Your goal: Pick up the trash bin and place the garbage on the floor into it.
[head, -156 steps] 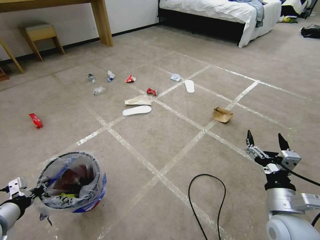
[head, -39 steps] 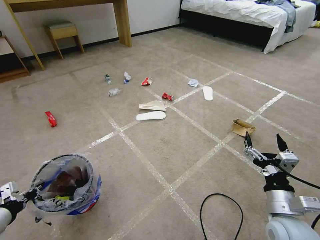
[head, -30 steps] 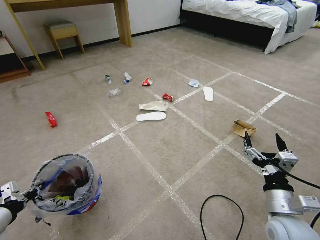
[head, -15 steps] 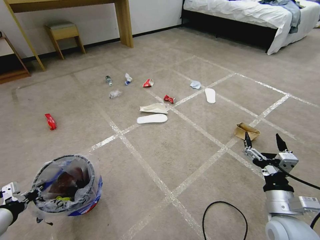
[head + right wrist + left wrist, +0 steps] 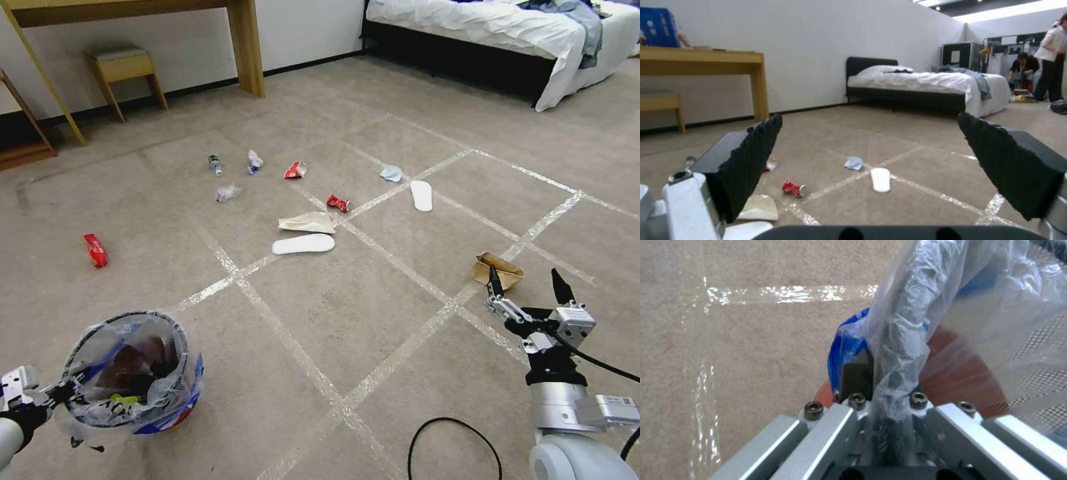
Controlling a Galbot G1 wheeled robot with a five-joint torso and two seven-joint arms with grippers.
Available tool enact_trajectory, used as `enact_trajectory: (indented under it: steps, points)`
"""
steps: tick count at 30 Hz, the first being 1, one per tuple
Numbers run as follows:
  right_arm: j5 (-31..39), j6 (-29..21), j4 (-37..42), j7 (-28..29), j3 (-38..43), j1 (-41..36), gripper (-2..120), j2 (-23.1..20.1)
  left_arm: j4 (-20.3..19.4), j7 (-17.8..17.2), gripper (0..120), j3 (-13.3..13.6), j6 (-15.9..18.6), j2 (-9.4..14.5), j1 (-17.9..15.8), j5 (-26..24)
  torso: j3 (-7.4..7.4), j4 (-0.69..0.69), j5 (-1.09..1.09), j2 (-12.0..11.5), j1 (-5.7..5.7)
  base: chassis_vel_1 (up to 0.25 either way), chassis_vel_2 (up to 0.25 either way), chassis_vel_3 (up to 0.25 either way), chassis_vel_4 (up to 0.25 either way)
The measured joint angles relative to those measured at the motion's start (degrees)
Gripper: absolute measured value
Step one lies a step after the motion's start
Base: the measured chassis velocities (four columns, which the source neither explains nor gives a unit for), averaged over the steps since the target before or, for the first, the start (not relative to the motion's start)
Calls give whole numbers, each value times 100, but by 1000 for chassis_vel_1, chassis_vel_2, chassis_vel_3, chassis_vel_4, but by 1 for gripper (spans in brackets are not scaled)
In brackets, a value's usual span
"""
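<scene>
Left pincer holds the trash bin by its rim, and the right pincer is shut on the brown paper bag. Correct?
Not quite. The right pincer is open and empty, apart from the brown paper bag on the floor; the head view shows this. The left pincer does hold the trash bin by its rim.

Red-based trash bin, beige tape-gridded floor

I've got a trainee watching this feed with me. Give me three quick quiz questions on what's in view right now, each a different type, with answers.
1. True or false: the right claw is shut on a wrapper.
2. Multiple choice: the left claw grips the trash bin by A) its red base, B) its bag-lined rim, C) nothing.
3. Fill in: the litter nearest the right claw is the brown ____.

Key: 1 false, it is open and empty. 2 B. 3 paper bag.
</scene>
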Motion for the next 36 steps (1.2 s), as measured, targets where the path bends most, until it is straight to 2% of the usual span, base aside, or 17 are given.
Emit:
enact_trajectory:
  steps: [18,36]
  points:
    - [-50,59,-62,14,-9,63,100,-13,22,12,1,37,0,-25,-23,72,0,0,0,0,1,-80,76,84,-76]
    - [-49,100,-57,16,-30,13,100,-37,72,52,1,51,-7,-44,-19,149,0,0,0,0,0,-4,2,2,-3]
